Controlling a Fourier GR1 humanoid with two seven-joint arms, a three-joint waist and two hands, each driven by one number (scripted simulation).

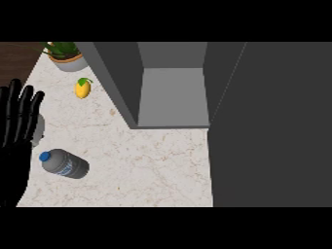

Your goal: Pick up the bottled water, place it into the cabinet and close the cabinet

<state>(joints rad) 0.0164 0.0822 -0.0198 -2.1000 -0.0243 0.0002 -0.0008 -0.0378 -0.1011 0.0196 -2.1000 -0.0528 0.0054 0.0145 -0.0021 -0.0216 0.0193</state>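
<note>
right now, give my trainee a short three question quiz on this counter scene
1. True or false: the bottle stands upright inside the cabinet.
2. Which lies nearer the plant: A) lemon B) bottle?
3. Fill in: the left hand shows at the view's left edge, fingers ____.

Key: 1 false, it lies on its side on the counter. 2 A. 3 straight.

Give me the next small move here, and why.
Probably bring the left hand down and rightward onto the bottled water. The bottle lies on its side on the counter, unheld, just below and right of that open hand. The cabinet stands open. No right hand shows.
</note>
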